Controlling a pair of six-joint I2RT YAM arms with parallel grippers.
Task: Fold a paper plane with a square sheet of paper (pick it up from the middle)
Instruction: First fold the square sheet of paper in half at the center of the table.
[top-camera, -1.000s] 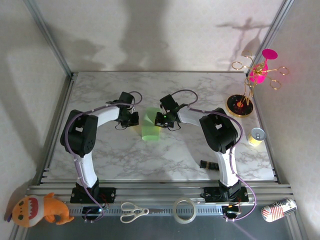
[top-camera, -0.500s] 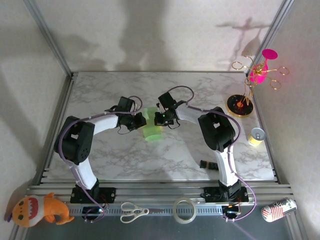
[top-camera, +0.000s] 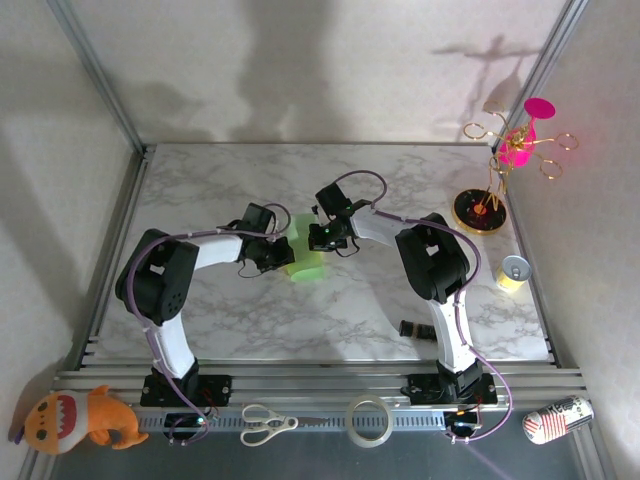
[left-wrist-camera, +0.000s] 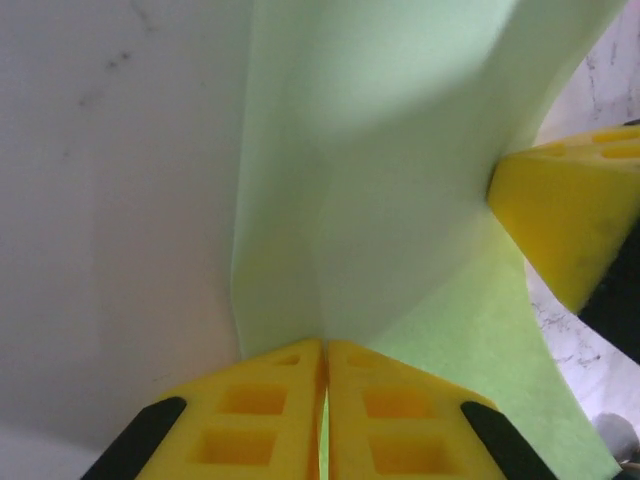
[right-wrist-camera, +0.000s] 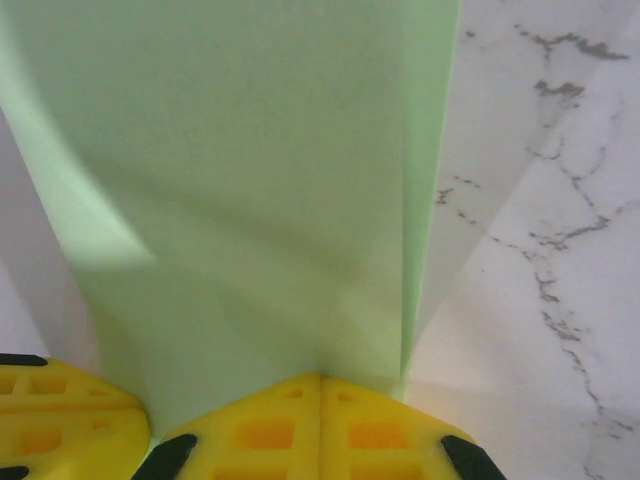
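**Two grippers pressed on one green sheet**

Two pairs of yellow fingers are nearly shut, each pressed against the paper. In the left wrist view the left gripper (left-wrist-camera: 324, 348) has its jaws nearly shut, pressing on and sliding along the thin, plain light green sheet of paper (left-wrist-camera: 400, 200). The sheet is folded under the fingertips. A yellow finger of the right gripper (left-wrist-camera: 560, 215) touches the same sheet at 3 o'clock in that view. The right wrist view shows the same sheet. The right gripper (right-wrist-camera: 320, 382) is clamped on the sheet's edge, and the paper (right-wrist-camera: 250, 180) extends beyond it with a straight fold line along its 3 o'clock side.

From above, the left gripper (top-camera: 280, 256) and right gripper (top-camera: 322, 238) meet near the middle of the white marble table (top-camera: 400, 180). The green sheet (top-camera: 306, 262) is folded between them. Whether its lower edge touches the marble I cannot tell.

Further out:
- A pink and gold wire ornament on a round black base (top-camera: 505, 165) stands at 2 o'clock.
- A small yellow drinks can (top-camera: 513, 272) stands at 3 o'clock.
- A small black block (top-camera: 417, 329) lies at 5 o'clock.

Along the near rail lie:
- an orange plush toy (top-camera: 80, 420) at 7 o'clock
- white-handled scissors (top-camera: 268, 423) at 6 o'clock
- a clear tape roll (top-camera: 369, 420) just beside them
- a tipped printed can (top-camera: 558, 420) at 5 o'clock
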